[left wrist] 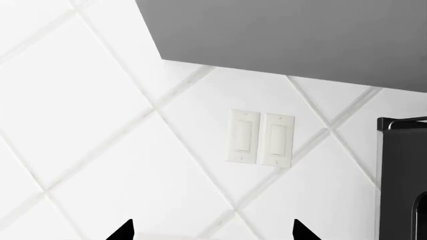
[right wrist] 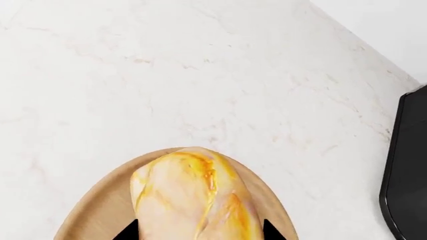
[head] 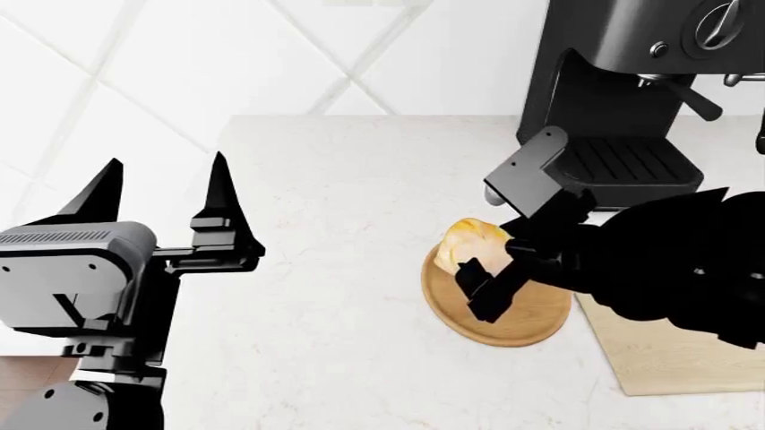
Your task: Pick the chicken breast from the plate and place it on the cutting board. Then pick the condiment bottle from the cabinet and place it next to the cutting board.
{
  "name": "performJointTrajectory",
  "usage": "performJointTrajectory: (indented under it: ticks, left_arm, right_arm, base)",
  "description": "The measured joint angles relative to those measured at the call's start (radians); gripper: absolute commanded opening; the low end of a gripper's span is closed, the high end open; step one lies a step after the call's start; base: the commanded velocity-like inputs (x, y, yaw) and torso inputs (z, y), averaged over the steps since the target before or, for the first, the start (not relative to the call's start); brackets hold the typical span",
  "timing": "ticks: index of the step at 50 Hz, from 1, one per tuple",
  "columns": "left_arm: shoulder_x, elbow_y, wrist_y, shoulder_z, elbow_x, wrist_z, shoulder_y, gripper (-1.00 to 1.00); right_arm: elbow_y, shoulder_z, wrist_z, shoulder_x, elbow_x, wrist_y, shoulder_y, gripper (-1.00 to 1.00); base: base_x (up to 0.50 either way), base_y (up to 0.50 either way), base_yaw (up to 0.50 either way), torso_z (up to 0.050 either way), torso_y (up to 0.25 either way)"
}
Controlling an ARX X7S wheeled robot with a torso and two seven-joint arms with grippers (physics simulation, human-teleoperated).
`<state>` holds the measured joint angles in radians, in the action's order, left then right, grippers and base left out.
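A: Where is the right end effector (head: 481, 285)?

B: Down over the round tan-brown wooden plate (head: 526, 330), its dark fingers spread to either side of the pale cream, yellow-patched chicken breast (right wrist: 195, 195). The right wrist view shows only the two fingertips at the frame edge flanking the meat, so I cannot tell whether they touch it. The breast lies on the plate.

A: How much of it shows from the head camera?

B: Only its far-left part; the black arm covers the rest and the plate's right side.

A: And the pale light-wood rectangular cutting board (head: 664, 354)?

B: Just right of the plate on the white marble counter (head: 335, 224), largely hidden under the arm and cut off by the frame.

A: The left end effector (head: 165, 193)?

B: Raised at the near left, fingers wide apart, gripping nothing. Its camera shows white diagonal wall tile, a pair of cream wall switches (left wrist: 260, 137) and a grey cabinet underside (left wrist: 293, 35).

A: Anything further back?

B: A black espresso machine (head: 640, 81) at the far right, partly cropped.
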<state>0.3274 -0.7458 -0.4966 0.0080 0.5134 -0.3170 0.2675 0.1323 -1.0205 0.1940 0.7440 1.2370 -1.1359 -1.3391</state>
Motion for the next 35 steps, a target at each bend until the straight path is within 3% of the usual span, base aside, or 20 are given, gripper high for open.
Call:
performJointTrajectory:
  ticks: [35]
  left_arm:
    - [0.013,-0.005,0.005,0.0,0.018,-0.015,0.001,1.0]
  right_arm:
    - [0.056,0.04,0.039,0.01,0.066,-0.041,-0.082,-1.0]
  base:
    - [0.0,0.0,0.0,0.0,0.0]
